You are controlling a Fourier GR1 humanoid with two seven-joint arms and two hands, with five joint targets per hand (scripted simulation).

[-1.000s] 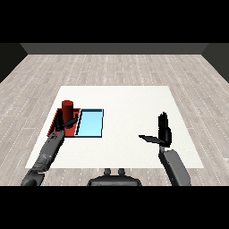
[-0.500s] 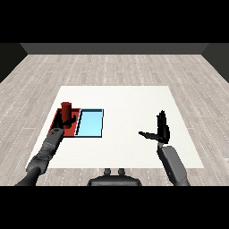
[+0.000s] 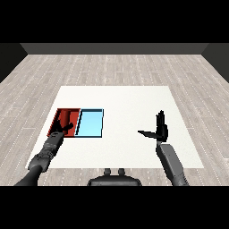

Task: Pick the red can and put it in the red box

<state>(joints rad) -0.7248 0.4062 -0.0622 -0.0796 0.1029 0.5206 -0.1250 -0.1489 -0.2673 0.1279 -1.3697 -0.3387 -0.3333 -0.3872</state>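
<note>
Placing stage: red can [image 3: 67, 119] lying in red tray [image 3: 57, 117], left hand [image 3: 63, 129] fingers spread beside it, right hand [image 3: 159, 129] open, idle; next, withdrawing left arm.

The red can [image 3: 68, 119] lies on its side inside the red tray [image 3: 56, 119], its long axis running toward twelve o'clock and its colour nearly matching the tray floor. The red tray is a shallow dark-rimmed rectangle at the table's nine o'clock side, touching the light blue tray at its three o'clock edge.
</note>
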